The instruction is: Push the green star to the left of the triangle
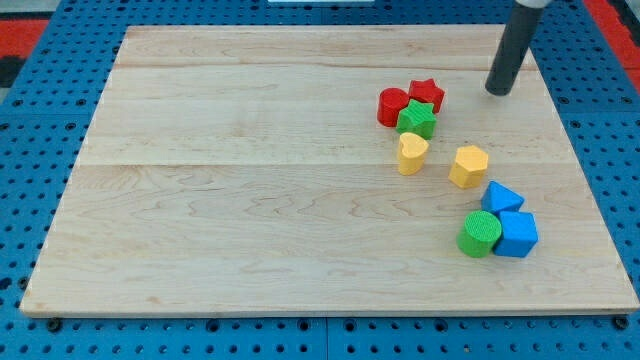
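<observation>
The green star [417, 119] sits in the board's upper right part, touching a red star [427, 95] above it and a red cylinder [392, 106] at its upper left. The blue triangle [500, 197] lies lower right, just above a blue cube [517, 234]. My tip [496, 91] is on the board at the view's upper right, to the right of the red star and apart from every block.
A yellow heart [411, 153] lies just below the green star. A yellow hexagon [468, 166] sits right of it. A green cylinder [479, 234] touches the blue cube's left side. The wooden board [250, 200] rests on a blue pegboard [30, 150].
</observation>
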`<action>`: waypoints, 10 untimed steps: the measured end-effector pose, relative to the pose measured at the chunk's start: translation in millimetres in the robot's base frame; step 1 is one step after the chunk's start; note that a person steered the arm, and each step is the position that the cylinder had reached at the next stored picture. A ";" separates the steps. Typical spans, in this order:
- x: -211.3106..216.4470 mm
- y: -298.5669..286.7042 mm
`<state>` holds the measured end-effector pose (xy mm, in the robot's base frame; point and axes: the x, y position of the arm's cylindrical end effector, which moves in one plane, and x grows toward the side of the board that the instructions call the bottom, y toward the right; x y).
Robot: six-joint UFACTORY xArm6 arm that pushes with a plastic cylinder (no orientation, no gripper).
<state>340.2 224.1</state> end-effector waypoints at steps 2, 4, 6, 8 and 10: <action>33.2 -41.3; 41.2 -73.3; 23.9 -122.9; 6.5 -187.3; -27.4 -254.3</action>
<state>312.8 -30.2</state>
